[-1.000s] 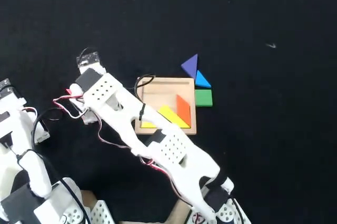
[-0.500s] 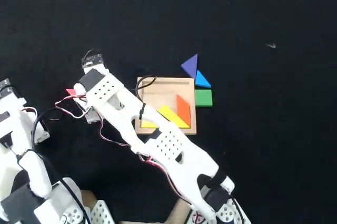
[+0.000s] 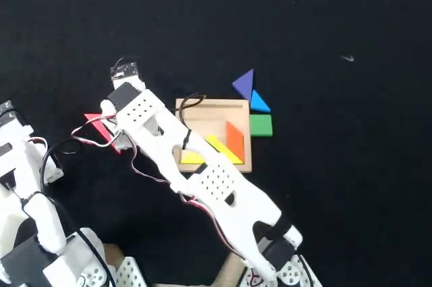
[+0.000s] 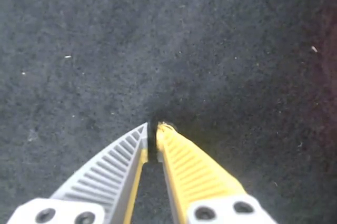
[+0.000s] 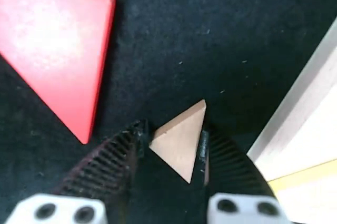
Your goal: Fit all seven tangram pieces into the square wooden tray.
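The square wooden tray (image 3: 202,108) holds an orange piece (image 3: 235,140) and a yellow piece (image 3: 219,148). A purple triangle (image 3: 244,84), a blue triangle (image 3: 259,102) and a green square (image 3: 260,125) lie just right of it. A large red triangle (image 3: 100,125) lies to its left. My right arm (image 3: 135,111) stretches over the tray's left side. My right gripper (image 5: 171,139) is part open around a small tan triangle (image 5: 179,142), between the red triangle (image 5: 52,39) and the tray's edge (image 5: 310,103). My left gripper (image 4: 155,129) is shut with nothing in it, over bare cloth.
A black cloth (image 3: 337,165) covers the whole table, with wide free room right of and behind the tray. My left arm (image 3: 23,186) stands at the near left edge. The right arm's cables (image 3: 81,138) hang beside the red triangle.
The right arm's head has shifted away from the front edge and slightly toward the tray. This uncovered most of the red triangle. The left arm has not moved.
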